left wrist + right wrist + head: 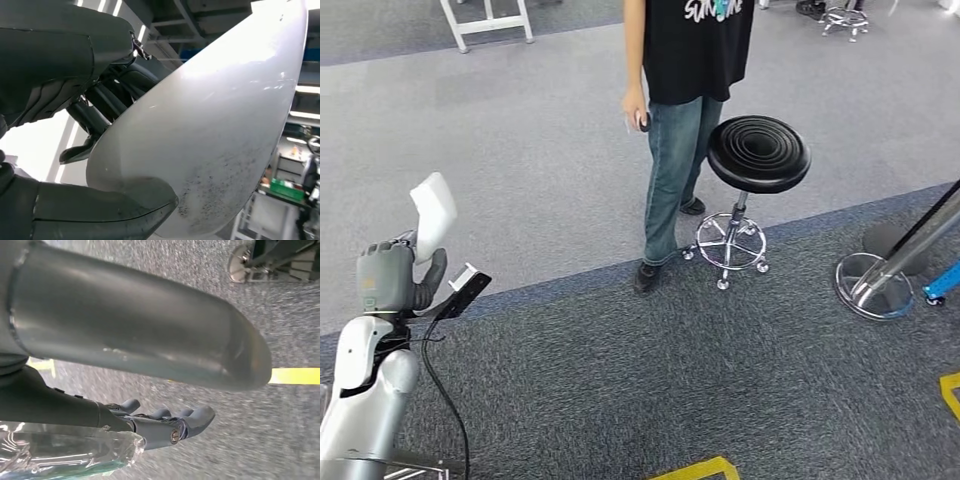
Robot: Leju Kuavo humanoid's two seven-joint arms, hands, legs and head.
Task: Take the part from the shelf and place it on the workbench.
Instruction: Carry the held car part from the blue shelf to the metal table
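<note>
White part (434, 213) raised at far left of head view, gripped in left hand (395, 277) above grey carpet (546, 180). Left wrist view adds detail: dark fingers (94, 107) wrap one side of part, thumb presses opposite side. Person (682, 130) stands mid-frame beside black stool (758, 153). Right hand (158, 425) hangs over carpet in right wrist view, fingers extended, slightly apart, holding nothing.

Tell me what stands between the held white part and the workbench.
The left hand holds the white part. No workbench is visible, so the path cannot be judged. On the carpet ahead stand a person and a black stool.
</note>
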